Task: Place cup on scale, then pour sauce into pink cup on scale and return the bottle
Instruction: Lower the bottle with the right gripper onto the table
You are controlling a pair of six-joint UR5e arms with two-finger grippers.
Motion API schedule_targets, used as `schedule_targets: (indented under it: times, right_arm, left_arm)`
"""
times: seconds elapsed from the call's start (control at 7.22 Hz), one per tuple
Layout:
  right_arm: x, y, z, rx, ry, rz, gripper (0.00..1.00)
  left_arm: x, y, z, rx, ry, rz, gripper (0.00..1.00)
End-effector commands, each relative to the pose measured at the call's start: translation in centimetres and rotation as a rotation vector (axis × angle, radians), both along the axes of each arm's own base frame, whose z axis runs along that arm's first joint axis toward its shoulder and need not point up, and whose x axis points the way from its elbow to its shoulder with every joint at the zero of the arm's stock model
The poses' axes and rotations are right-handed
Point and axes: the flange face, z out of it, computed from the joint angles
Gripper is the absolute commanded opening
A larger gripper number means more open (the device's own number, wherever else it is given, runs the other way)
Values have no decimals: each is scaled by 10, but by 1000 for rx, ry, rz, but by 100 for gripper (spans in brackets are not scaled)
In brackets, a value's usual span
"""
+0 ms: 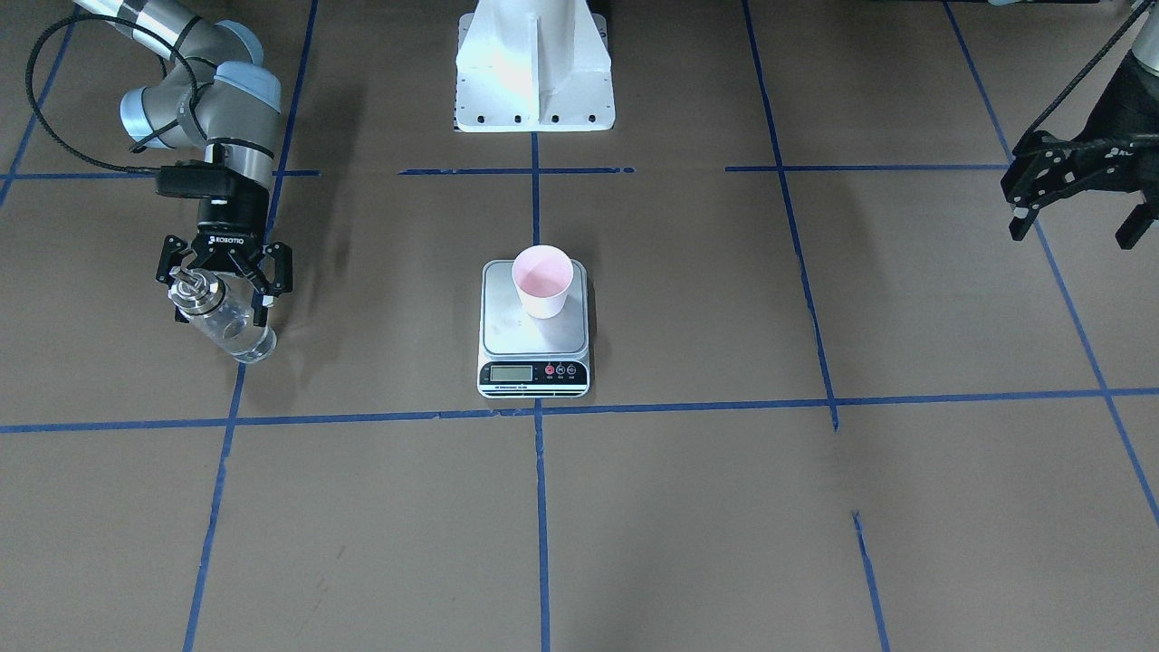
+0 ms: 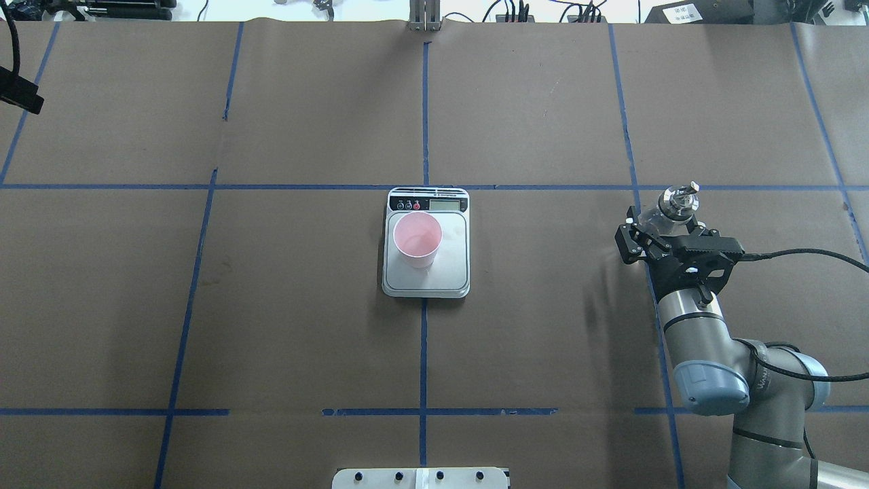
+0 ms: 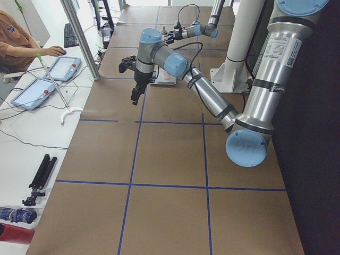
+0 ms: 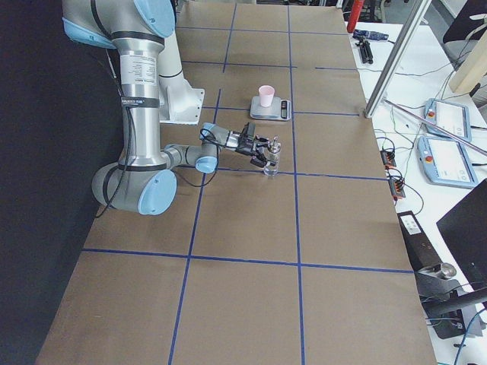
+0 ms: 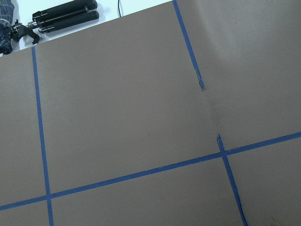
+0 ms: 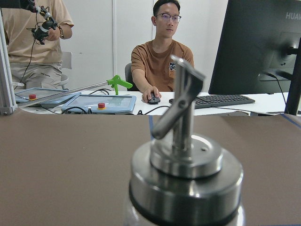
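Observation:
The pale pink cup (image 1: 543, 279) stands upright near the middle of the scale's silver platform (image 1: 518, 333), seen from the front; it also shows from overhead (image 2: 417, 238). The clear glass bottle (image 1: 231, 328) with its silver pourer cap (image 6: 186, 174) stands upright on the table, far to the scale's right from the robot's side. My right gripper (image 1: 220, 312) is open, with a finger on each side of the bottle's upper part. My left gripper (image 1: 1077, 231) is open and empty, raised far to the scale's other side. Clear liquid shows low in the bottle.
Blue tape lines grid the brown table. The white robot base (image 1: 534, 81) stands behind the scale. Operators, a monitor and tablets (image 6: 99, 102) sit past the table's far edge. A black tripod (image 5: 61, 14) lies past the table's far edge.

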Motion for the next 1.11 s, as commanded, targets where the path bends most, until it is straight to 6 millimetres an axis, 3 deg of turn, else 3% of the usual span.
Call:
schedule_targets:
  times: [0.0, 0.97]
  right_arm:
    - [0, 7, 4, 7, 11, -1, 100]
    - [-3, 38, 2, 54, 26, -7, 100]
  left_arm:
    - [0, 0, 0, -1, 0, -1, 100]
    - [-2, 1, -1, 1, 1, -3, 100]
